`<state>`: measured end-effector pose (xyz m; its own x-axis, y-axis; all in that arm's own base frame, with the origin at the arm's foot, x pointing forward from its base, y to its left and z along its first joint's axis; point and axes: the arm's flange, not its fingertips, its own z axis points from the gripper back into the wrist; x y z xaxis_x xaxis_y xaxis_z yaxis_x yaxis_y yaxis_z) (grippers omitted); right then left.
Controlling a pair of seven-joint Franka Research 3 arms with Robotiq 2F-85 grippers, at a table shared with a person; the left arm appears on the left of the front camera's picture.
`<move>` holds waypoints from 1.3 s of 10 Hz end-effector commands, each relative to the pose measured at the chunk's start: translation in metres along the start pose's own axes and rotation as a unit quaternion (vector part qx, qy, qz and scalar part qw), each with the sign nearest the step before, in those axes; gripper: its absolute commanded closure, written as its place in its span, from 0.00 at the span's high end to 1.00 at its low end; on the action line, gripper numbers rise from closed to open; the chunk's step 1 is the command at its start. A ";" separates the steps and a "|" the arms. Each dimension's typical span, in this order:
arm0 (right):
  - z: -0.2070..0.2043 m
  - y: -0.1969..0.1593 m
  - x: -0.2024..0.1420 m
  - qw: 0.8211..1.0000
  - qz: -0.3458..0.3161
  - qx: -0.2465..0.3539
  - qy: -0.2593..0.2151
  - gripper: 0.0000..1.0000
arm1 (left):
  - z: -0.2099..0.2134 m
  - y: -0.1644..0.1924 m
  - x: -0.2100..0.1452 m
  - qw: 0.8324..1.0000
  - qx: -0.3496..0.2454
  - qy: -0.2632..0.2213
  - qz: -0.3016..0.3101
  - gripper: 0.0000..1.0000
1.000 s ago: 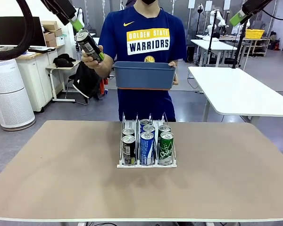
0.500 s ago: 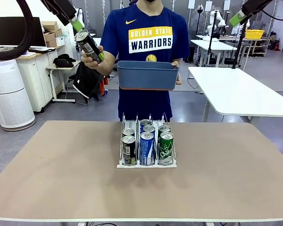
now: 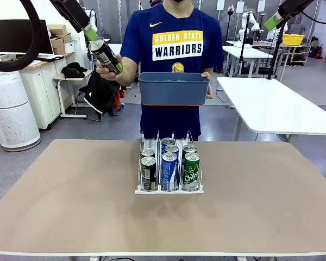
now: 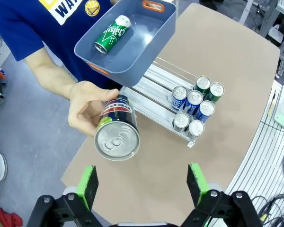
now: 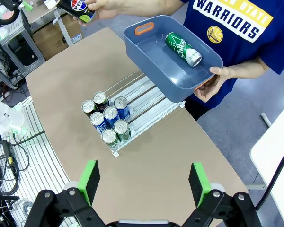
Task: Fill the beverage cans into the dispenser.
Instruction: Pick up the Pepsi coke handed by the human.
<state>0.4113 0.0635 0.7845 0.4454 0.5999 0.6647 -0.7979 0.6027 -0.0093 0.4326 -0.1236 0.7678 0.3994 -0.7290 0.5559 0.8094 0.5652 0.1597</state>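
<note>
A person's hand holds a black cola can [image 3: 104,55] [image 4: 117,133] up at the far left, tilted, with its silver top toward my left wrist camera. My left gripper [image 3: 104,49] [image 4: 142,184] is open, the can just beyond its green pads and not yet between them. The clear-and-white dispenser [image 3: 168,191] [image 4: 151,97] [image 5: 146,101] stands mid-table with several cans [image 3: 169,163] [image 4: 194,101] [image 5: 106,118] at its front. My right gripper [image 3: 275,19] [image 5: 144,182] hangs open, high at the right, with nothing in it.
The person's other hand holds a blue-grey bin [image 3: 173,89] [image 4: 154,45] [image 5: 146,52] above the table's far edge, with one green can [image 4: 111,34] [image 5: 183,48] lying in it. Bare tabletop [image 3: 70,206] surrounds the dispenser. A white table [image 3: 277,103] stands behind at the right.
The person has shifted slightly to the right with the bin. The hand with the black can has moved a little to the right just in front of my left pads. Both grippers stay open.
</note>
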 end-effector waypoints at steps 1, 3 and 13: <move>0.000 0.002 -0.001 1.000 -0.001 0.002 -0.002 1.00 | -0.008 0.006 -0.002 1.000 0.026 0.005 -0.003 1.00; 0.000 0.002 -0.001 1.000 -0.001 0.002 -0.002 1.00 | -0.014 0.012 -0.008 1.000 0.025 0.001 -0.002 1.00; 0.000 0.002 -0.001 1.000 -0.001 0.002 -0.002 1.00 | -0.052 0.026 -0.018 0.998 0.023 -0.064 0.019 1.00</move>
<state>0.4113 0.0635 0.7845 0.4454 0.5999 0.6647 -0.7979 0.6027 -0.0093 0.4658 -0.1203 0.7294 0.4083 -0.6577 0.6331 0.7571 0.6314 0.1677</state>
